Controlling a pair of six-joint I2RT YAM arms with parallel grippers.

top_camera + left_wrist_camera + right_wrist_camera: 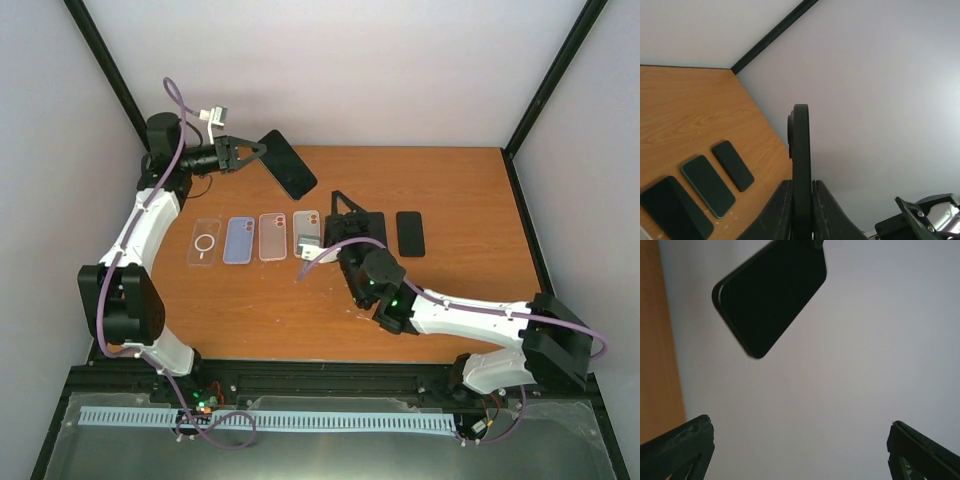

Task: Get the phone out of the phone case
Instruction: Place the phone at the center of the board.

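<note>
My left gripper (258, 152) is raised at the back left and is shut on the upper end of a black phone (290, 164), held above the table. In the left wrist view the phone (801, 145) stands edge-on between the closed fingers (780, 210). I cannot tell the case from the phone. My right gripper (345, 208) is open and empty near the table's middle, tilted up toward the back wall. In the right wrist view the held phone (770, 295) hangs at the upper left, well clear of the spread fingertips (680, 447).
A row of cases lies on the table: clear (204, 243), blue (238, 240), pink (272, 236) and another clear one (306, 233). A black phone (410, 233) lies to the right, and two more dark ones lie partly under my right gripper. Walls close the back and sides.
</note>
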